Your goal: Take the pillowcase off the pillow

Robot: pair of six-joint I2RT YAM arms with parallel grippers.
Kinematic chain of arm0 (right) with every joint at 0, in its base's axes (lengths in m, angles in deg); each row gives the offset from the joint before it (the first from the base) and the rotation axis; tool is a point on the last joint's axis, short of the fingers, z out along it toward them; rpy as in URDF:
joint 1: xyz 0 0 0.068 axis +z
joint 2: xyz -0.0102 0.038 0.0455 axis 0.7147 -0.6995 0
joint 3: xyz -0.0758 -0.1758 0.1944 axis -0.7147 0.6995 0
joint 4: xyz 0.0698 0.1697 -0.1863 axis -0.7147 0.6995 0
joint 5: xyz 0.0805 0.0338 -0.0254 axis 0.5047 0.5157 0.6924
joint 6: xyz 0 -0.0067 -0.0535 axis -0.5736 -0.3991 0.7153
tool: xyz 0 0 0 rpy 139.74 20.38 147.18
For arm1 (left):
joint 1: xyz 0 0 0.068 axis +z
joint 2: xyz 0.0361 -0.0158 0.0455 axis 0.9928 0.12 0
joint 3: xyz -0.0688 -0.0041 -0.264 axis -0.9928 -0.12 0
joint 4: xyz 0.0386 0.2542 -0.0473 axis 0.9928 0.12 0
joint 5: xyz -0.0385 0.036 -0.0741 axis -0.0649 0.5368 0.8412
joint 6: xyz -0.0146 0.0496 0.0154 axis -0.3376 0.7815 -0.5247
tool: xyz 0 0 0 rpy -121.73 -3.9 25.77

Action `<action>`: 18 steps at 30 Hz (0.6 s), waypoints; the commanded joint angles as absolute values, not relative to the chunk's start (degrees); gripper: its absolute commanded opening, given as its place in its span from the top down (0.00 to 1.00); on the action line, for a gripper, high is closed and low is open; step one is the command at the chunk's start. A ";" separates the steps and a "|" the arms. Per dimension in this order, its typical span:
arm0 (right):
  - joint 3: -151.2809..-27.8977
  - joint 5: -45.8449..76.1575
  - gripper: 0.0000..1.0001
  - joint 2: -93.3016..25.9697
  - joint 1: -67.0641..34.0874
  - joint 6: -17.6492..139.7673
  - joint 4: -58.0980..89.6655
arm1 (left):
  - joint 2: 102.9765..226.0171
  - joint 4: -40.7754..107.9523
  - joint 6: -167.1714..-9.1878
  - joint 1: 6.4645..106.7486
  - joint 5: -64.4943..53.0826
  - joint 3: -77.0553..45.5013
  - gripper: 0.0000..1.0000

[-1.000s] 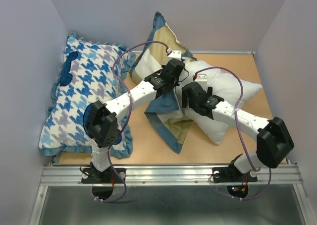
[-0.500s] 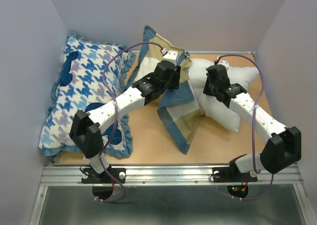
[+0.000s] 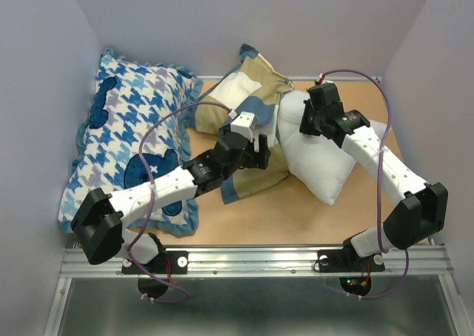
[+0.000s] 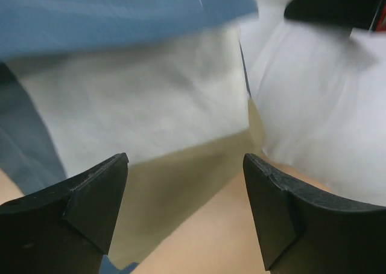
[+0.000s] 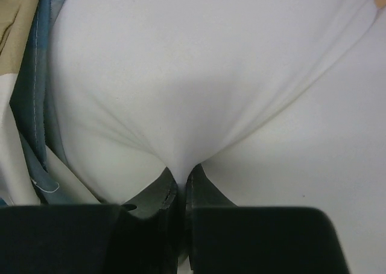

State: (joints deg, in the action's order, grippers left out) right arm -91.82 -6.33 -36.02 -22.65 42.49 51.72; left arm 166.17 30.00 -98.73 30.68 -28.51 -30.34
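limp, light pillowcase lies bunched at nine o'clock of the plump pillow, probably best pinched by its blue edging; right gripper pinches pillow fabric, left gripper gapes empty.

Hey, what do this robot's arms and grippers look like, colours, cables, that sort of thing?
The left arm and right arm have white tube links with chunky black joint housings. A purple cable loops along each. The left gripper and right gripper each have two black wedge-shaped fingers. Small red and green lights show at the right base.
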 commanded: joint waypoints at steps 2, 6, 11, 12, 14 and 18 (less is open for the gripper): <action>-97.80 -4.79 1.00 -34.68 -22.41 41.33 47.18 | 167.48 14.00 -101.91 26.69 -24.86 -33.89 0.01; -97.10 -4.35 0.99 -34.06 -22.32 40.89 47.18 | 172.23 14.07 -103.31 25.45 -30.83 -30.82 0.01; -97.19 -4.35 0.99 -33.62 -22.32 40.80 47.36 | 178.27 13.61 -105.51 24.13 -36.81 -27.68 0.03; -97.45 -4.52 1.00 -33.62 -22.32 40.98 47.70 | 179.78 15.89 -105.69 24.13 -39.86 -26.09 0.07; -98.06 -5.58 0.99 -33.36 -22.24 41.15 48.32 | 183.20 25.11 -106.91 24.22 -44.35 -21.36 0.56; -102.09 -9.09 0.99 -32.65 -22.59 41.95 50.78 | 182.44 35.59 -112.62 28.15 -56.83 -22.89 1.00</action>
State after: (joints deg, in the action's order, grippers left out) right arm -92.48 -5.65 -36.22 -22.68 41.96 53.51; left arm 184.79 24.64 -106.95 24.76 -42.04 -22.74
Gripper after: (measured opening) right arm 0.057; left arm 0.036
